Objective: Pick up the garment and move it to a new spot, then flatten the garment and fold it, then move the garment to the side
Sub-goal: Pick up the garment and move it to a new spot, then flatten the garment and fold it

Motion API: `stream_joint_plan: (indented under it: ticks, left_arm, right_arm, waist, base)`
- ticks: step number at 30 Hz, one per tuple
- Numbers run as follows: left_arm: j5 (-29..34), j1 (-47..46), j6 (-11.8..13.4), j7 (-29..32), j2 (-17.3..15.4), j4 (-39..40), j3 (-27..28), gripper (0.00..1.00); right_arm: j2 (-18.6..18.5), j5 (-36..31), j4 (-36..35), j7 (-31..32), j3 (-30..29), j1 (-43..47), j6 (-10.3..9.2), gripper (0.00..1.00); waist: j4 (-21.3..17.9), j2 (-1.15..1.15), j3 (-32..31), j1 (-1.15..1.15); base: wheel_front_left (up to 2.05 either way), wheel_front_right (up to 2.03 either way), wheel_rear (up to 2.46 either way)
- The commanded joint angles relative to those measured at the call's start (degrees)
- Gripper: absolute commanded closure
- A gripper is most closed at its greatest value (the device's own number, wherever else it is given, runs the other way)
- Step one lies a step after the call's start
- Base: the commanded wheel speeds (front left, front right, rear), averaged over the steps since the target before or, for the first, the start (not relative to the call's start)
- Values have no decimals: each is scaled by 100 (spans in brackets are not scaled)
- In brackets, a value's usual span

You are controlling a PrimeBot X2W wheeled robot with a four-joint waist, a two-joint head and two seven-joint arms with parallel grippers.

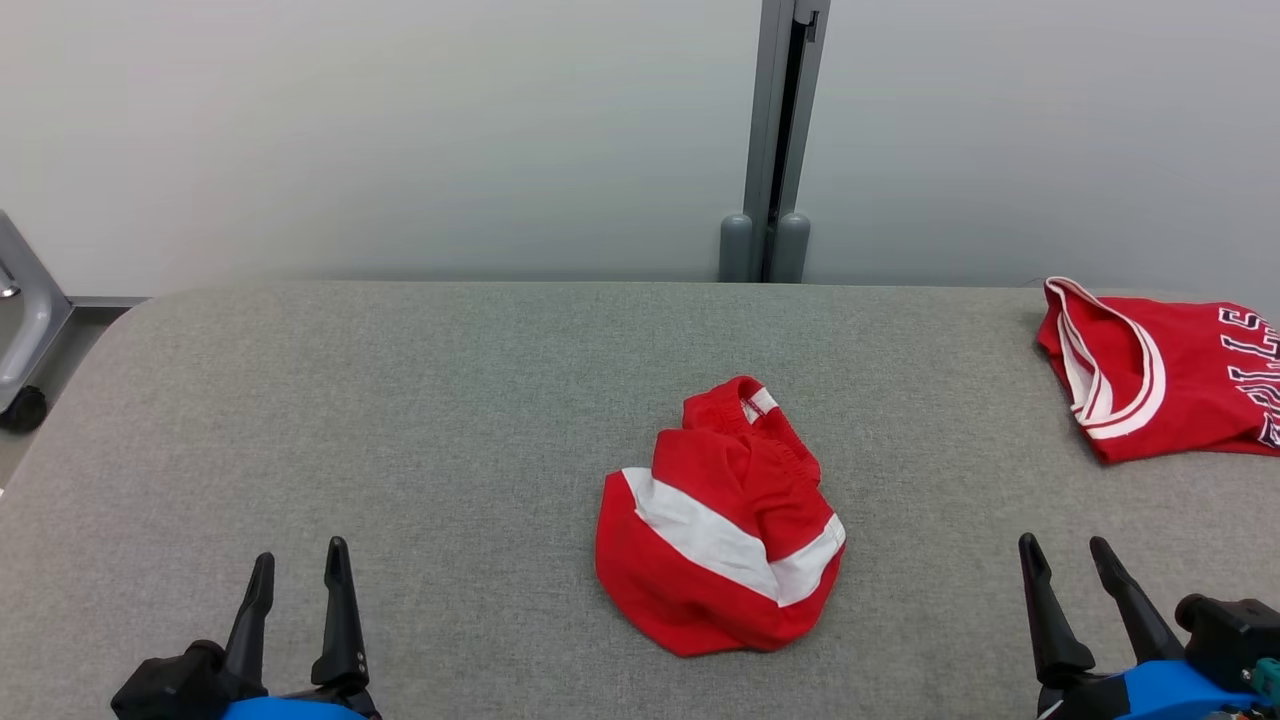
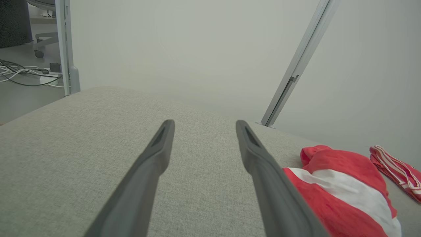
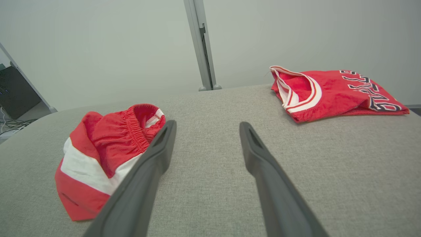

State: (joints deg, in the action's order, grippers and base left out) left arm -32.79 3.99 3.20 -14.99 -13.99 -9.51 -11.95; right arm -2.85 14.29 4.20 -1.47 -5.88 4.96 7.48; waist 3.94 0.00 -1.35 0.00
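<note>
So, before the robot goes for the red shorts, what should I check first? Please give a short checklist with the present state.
1. Left gripper open, holding nothing: ok.
2. Right gripper open, holding nothing: ok.
3. Red shorts lie between both grippers, touched by neither: ok.
4. Red jersey lies apart from the shorts, at the far right of the table: ok.
5. Shorts flat enough to fold: not ok, bunched in a heap.
6. Shorts inside out or not: cannot tell.
</note>
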Motion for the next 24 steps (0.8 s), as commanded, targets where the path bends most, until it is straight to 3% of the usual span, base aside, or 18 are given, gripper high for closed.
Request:
stream_joint_plan:
  ticks: [1, 9, 15, 24]
  left_arm:
    - [20, 57, -38, -22, 18, -16, 1, 0]
    - [486, -36, -116, 44, -221, -48, -328, 0]
    - [810, -134, 46, 55, -307, -9, -502, 0]
    - [804, -146, 155, 63, -299, 23, -501, 0]
  right_arm:
    - [-8, 37, 3, 25, -13, 63, 2, 0]
    - [-8, 52, -29, 78, -16, 79, 3, 0]
    - [-8, 53, -55, 117, 21, 51, 2, 0]
    - [-8, 9, -56, 141, 76, 53, 3, 0]
  waist:
    - [14, 0, 0, 0]
    - [46, 0, 2, 0]
    - [53, 0, 12, 0]
    - [52, 0, 34, 0]
  base:
    - [0, 0, 0]
    - [0, 0, 0]
    - [0, 0, 0]
    - [0, 0, 0]
